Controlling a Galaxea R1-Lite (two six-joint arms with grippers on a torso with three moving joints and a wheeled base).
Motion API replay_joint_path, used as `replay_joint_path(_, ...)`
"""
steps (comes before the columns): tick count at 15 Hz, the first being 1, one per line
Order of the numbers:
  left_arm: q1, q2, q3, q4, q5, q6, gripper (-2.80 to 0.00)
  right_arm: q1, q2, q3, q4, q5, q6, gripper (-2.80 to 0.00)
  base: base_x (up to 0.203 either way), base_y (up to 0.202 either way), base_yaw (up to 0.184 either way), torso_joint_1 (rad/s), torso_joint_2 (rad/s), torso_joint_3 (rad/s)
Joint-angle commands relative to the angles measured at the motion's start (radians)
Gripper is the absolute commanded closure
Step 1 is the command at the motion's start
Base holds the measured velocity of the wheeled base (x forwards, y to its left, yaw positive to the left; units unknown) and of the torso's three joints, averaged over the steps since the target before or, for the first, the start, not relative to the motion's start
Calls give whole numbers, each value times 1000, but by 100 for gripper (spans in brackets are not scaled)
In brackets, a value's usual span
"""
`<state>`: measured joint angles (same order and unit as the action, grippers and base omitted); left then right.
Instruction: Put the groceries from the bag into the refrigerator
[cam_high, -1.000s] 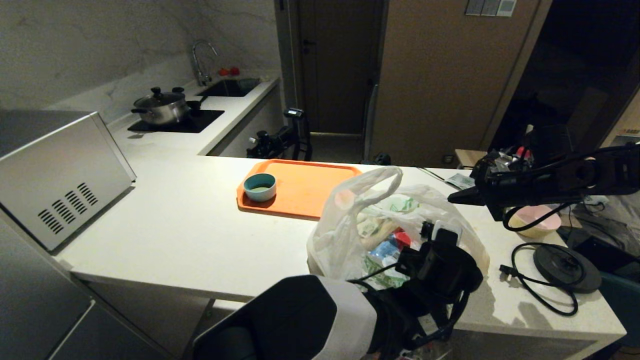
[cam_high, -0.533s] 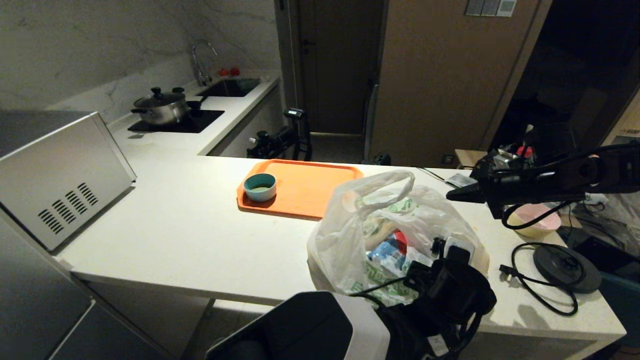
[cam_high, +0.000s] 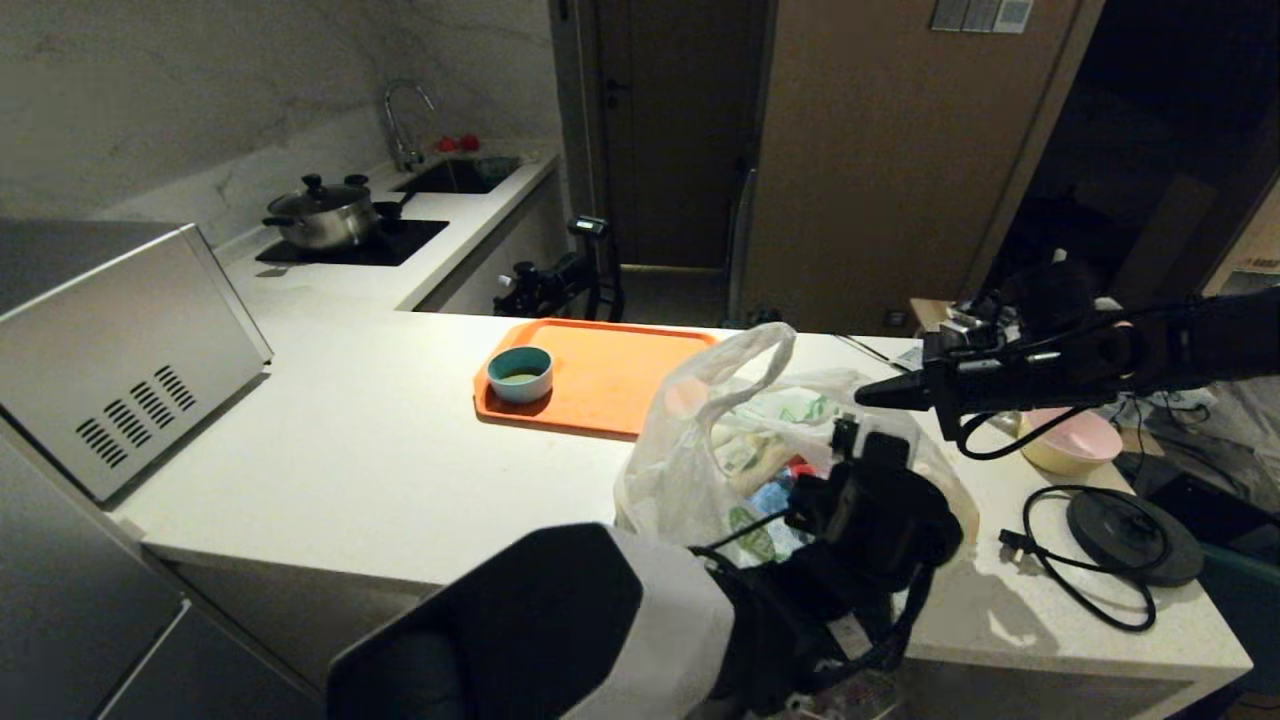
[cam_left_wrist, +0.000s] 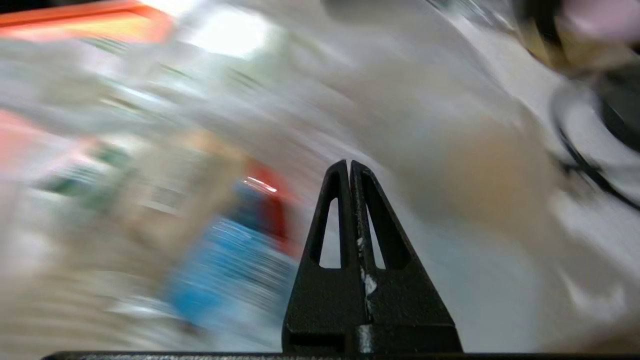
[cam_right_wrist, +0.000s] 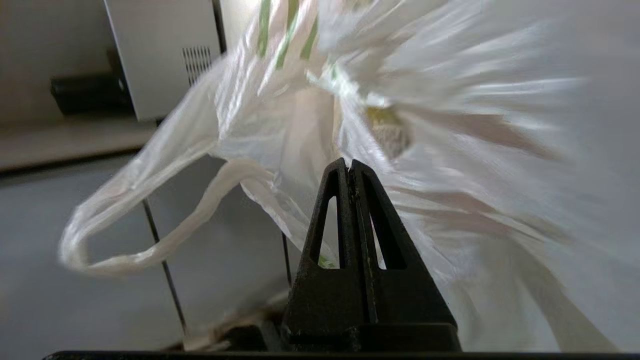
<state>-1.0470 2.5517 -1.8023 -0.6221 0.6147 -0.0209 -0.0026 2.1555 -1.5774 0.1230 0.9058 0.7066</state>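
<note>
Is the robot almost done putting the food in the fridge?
Not yet. Nothing looks put away: the groceries are all inside the bag on the counter. Right now both grippers, left and right, are shut at the bag, the left one empty. Taking food out and carrying it to the fridge is left.

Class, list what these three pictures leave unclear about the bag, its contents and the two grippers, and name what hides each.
- Groceries: head view, mostly hidden behind the bag and the left arm; kinds unreadable.
- Left wrist view: motion blur smears everything beyond the shut left gripper.
- Right gripper: shut; whether bag film is pinched cannot be told, since blur covers the film beyond its tip.
- Left gripper's tip: head view, hidden behind its own wrist.
- Refrigerator: only a grey edge at the head view's lower left, cut off.
</note>
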Motion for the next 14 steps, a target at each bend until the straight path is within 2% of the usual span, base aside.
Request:
replay_joint_path(1,67,-94,52,-28,1,-1,0,26,27,-7,-1,6,4,0,0,0,0,0,0,0)
replay_joint_path(7,168,-207,249,-147,-7,-2,0,107,126,-113,4,-8,39,0,0,0,0,0,0,0)
replay_joint_path(9,184,-251,314,-187,-21,-1,0,135,135,-128,6,-88,57,0,0,0,0,0,0,0)
replay_joint_path(11,192,-278,331,-200,-29,-1,0,154,145,-125,18,-184,61,0,0,0,0,0,0,0)
replay_joint_path(14,193,-301,350,-202,-29,-2,0,154,150,-85,20,-189,80,0,0,0,0,0,0,0)
